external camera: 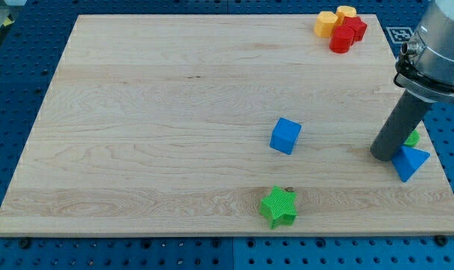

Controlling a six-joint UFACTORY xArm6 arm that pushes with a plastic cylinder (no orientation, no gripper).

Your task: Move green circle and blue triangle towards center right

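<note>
Blocks: two blue (pixel 286 136) (pixel 410 161), two green (pixel 279 207) (pixel 413 138), perhaps two red (pixel 341 40) (pixel 353 28), two yellow (pixel 326 24) (pixel 346 12).

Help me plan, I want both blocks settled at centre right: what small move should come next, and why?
Probably bring my tip round to the triangle's near right side, to push the blocks away from the camera and a little left. The green circle peeks from behind the rod and the blue triangle sits just right of my tip, both already near the board's right edge.

One camera only, so no second view overlaps with it. It looks down from above and in front at a steep slant, taking in nearly the whole wooden board (pixel 174 112), whose far edge narrows toward the view's top. It stands at middling range. The rod comes in from the view's upper right, and my tip (pixel 384 156) lands near the right edge.
</note>
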